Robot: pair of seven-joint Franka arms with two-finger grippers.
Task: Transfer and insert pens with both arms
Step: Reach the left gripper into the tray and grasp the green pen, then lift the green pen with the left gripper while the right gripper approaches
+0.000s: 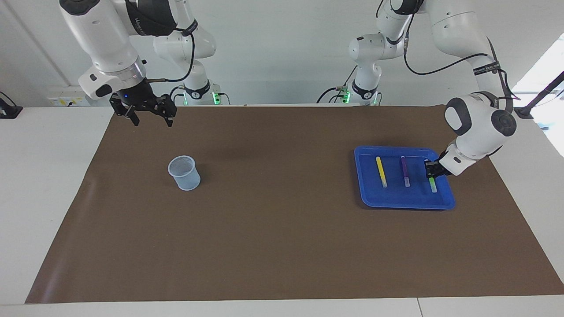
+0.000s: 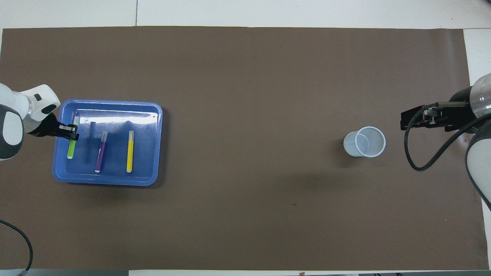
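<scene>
Facing view: left gripper (image 1: 431, 169) is over the blue tray (image 1: 369, 196) at the left arm's end of the tabletop (image 1: 282, 229), jaws closed on the green pen (image 1: 433, 184), which hangs from them clear of the tray floor, pale end down. The lift is legible here and in the overhead view. Yellow pen (image 1: 381, 171) and purple pen (image 1: 405, 171) lie flat in the tray, side by side and apart. Right gripper (image 1: 151, 118) waits over the brown mat edge, jaws wide open, empty. Clear plastic cup (image 1: 183, 172) stands upright near it.

Overhead view: left gripper (image 2: 69, 130) grips the green pen (image 2: 71, 145) toward its farther end. This view shows the pen's dark shadow on the tray (image 2: 111, 181) floor between it and the purple pen (image 2: 101, 152); yellow pen (image 2: 130, 151) lies beside that. Cup (image 2: 364, 142) interior appears empty. Right gripper (image 2: 418, 119) shows edge-on; its jaws are not readable here.
</scene>
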